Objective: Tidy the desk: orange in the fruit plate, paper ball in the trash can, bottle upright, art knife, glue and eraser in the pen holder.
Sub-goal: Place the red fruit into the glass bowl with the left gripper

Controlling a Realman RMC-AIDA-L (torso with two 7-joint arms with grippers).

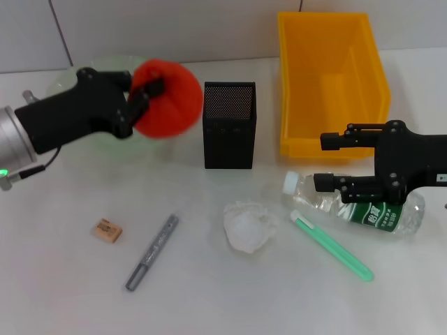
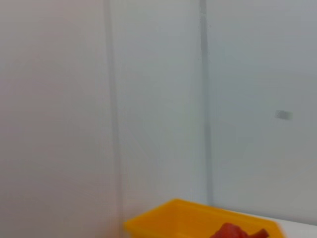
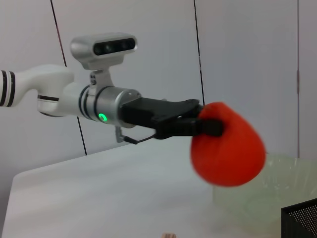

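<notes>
- The orange [image 1: 167, 98] is being gripped by the left gripper [image 1: 143, 98] in the upper left of the head view, held in the air just beside the pale green fruit plate [image 1: 66, 80], part of which is hidden behind the arm.
- In the right wrist view the same orange [image 3: 228, 146] is being held off the table, with the plate's rim [image 3: 292, 171] showing at the right edge.
- The right gripper [image 1: 328, 160] is being held with its fingers apart at the right of the head view, over the bottle [image 1: 377, 213], which is lying on its side.
- The black mesh pen holder [image 1: 229, 125] is being seen at upper centre, beside the yellow bin [image 1: 328, 77].
- The eraser [image 1: 106, 230], the grey pen-shaped tool [image 1: 152, 252], the paper ball [image 1: 246, 227] and the green stick [image 1: 332, 246] are lying along the lower part of the table.
</notes>
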